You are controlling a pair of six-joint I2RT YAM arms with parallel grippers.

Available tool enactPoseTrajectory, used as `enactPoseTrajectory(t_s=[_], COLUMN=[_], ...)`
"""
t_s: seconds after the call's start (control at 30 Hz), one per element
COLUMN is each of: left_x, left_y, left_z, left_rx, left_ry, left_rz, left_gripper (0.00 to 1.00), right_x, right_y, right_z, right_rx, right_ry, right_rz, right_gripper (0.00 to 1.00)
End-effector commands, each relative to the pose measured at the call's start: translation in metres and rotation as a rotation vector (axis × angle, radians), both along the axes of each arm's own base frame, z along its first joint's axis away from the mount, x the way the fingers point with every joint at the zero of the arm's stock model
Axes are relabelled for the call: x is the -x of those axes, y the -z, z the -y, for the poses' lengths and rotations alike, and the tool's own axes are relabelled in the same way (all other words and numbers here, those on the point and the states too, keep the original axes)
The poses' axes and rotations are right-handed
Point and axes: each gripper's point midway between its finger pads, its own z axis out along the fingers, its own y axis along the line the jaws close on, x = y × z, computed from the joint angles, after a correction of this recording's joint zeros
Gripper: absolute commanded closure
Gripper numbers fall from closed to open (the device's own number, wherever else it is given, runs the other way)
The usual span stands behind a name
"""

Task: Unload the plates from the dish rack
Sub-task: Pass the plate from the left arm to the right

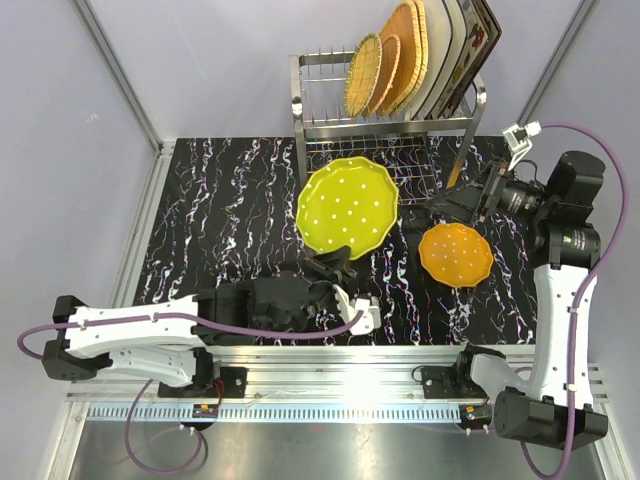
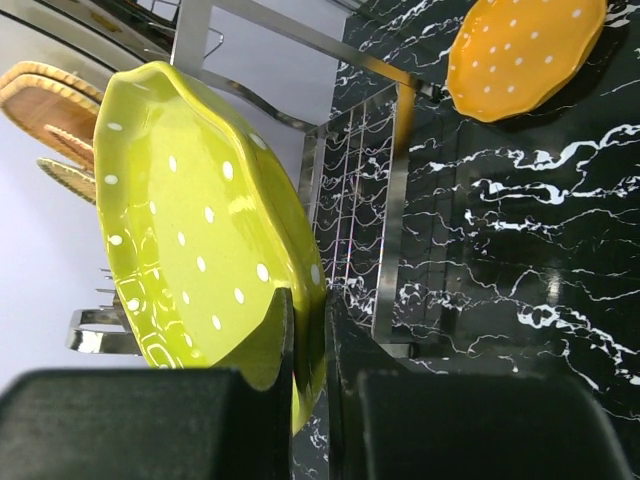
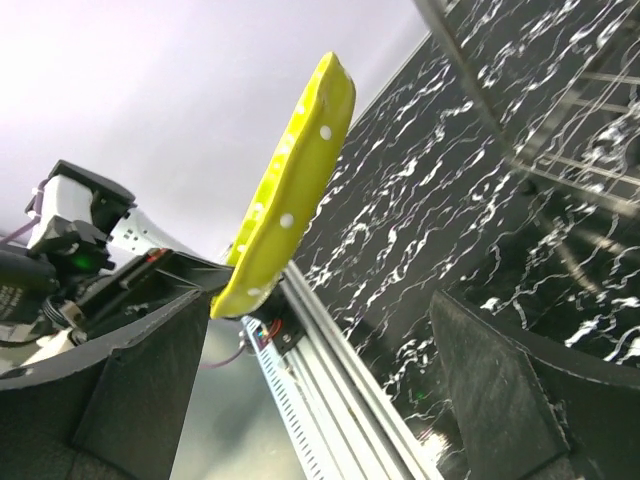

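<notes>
My left gripper (image 1: 328, 266) is shut on the near rim of a lime-green dotted plate (image 1: 347, 207), holding it tilted above the table in front of the dish rack (image 1: 320, 125). In the left wrist view the fingers (image 2: 310, 330) pinch the rim of that green plate (image 2: 190, 220). An orange dotted plate (image 1: 455, 254) lies flat on the table to the right. My right gripper (image 1: 438, 208) hangs open just beyond it, empty (image 3: 320, 380). Orange woven plates (image 1: 375, 72), cream square plates (image 1: 450, 45) and a flower-patterned one (image 1: 482, 38) stand in the rack's top tier.
The black marbled table (image 1: 230, 230) runs from the rack to a metal rail (image 1: 330, 385) at the near edge. Pale walls and frame posts (image 1: 120, 75) close in the back and sides. The rack's lower grid shelf (image 2: 350, 210) stands behind the held plate.
</notes>
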Motion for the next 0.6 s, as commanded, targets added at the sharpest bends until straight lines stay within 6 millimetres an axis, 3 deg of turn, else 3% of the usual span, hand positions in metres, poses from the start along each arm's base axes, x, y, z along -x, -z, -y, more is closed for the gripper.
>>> enactPoseTrajectory(t_s=[0.0,0.2,0.43,0.57], left_x=[-0.006,-0.002,-0.003,-0.004], left_y=[-0.061,-0.037,-0.014,-0.009], left_z=[-0.001,0.018,0.032,0.038], left_rx=[0.24,0.198,0.154,0.149], left_ry=[-0.066,-0.071,-0.078,-0.084], left_rz=[0.095,0.091,0.074,0.068], left_gripper=[1.0,1.0,1.0,1.0], right_x=[0.002,-0.003,-0.002,-0.012], right_y=[0.004,0.037,0.051,0.069], right_z=[-0.009,-0.015,-0.023,-0.02], right_rx=[-0.005,0.093,0.148,0.186], right_ry=[-0.016,0.008,-0.003,0.048], right_rz=[-0.002,0.002,-0.001,-0.05], right_gripper=[0.0,0.0,0.0,0.0])
